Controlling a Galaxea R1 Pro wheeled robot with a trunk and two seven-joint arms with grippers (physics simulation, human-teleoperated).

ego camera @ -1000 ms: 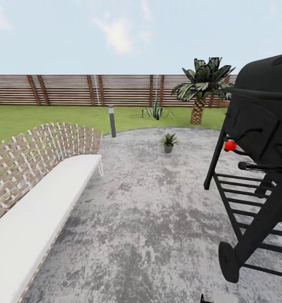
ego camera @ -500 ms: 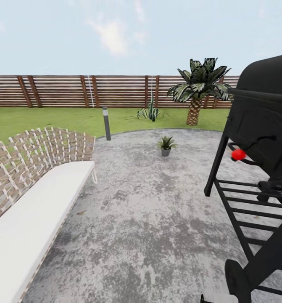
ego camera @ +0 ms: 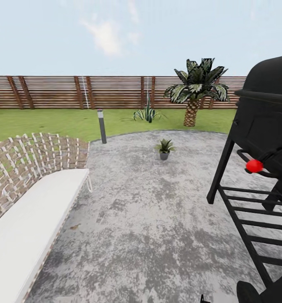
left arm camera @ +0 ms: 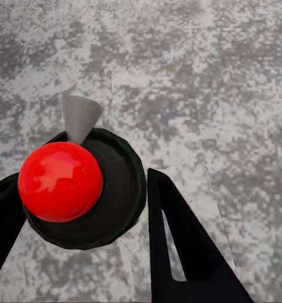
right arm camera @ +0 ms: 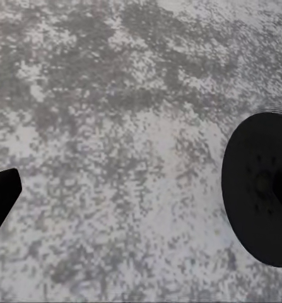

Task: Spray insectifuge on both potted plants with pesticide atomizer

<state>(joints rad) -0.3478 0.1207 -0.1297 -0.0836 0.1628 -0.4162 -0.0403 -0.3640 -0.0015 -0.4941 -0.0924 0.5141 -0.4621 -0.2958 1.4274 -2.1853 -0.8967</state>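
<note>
In the left wrist view the pesticide atomizer [left arm camera: 62, 180] is seen from above: a red ball top, a grey nozzle and a dark round body. My left gripper [left arm camera: 84, 186] is shut on it, with a black finger [left arm camera: 178, 252] on either side, above grey paving. One potted plant [ego camera: 164, 149], a green rosette in a small grey pot, stands on the patio ahead, far from me. The second potted plant is out of view. My right gripper [right arm camera: 141, 202] hangs open over the paving, with one finger [right arm camera: 0, 196] at the picture's edge.
A black grill [ego camera: 262, 160] with a red knob stands close on the right; its wheel [right arm camera: 257, 189] is near my right gripper. A woven bench with a white cushion [ego camera: 35, 219] runs along the left. A bollard lamp [ego camera: 101, 126], agave [ego camera: 147, 113], palm [ego camera: 195, 90] and fence [ego camera: 73, 91] lie beyond.
The whole head view has shifted, so the camera has moved: grill slides right and lower, bench and bollard lamp drift left. Nothing in the garden itself has moved.
</note>
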